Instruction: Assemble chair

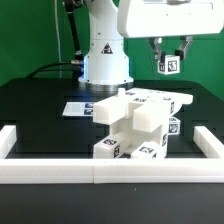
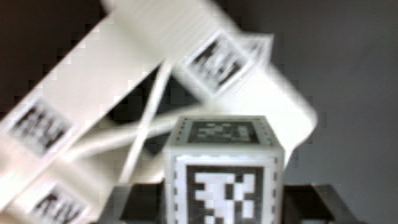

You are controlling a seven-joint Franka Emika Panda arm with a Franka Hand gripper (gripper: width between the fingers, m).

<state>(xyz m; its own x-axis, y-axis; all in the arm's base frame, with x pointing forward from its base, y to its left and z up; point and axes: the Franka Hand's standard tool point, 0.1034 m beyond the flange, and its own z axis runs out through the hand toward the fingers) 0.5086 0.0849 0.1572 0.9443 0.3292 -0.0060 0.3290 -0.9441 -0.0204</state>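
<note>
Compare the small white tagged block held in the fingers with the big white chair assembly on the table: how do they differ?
The small white tagged plastic block hangs in the air, clamped in the fingers; the chunky white plastic chair assembly rests on the black table. The block is one small piece; the assembly is far larger, several pieces joined. Both are white plastic with black-and-white square tags.

The chair (image 1: 135, 125) hides part of the marker board (image 1: 74, 108), and the wrist view's edge cuts off the blurred chair (image 2: 222, 165).
</note>
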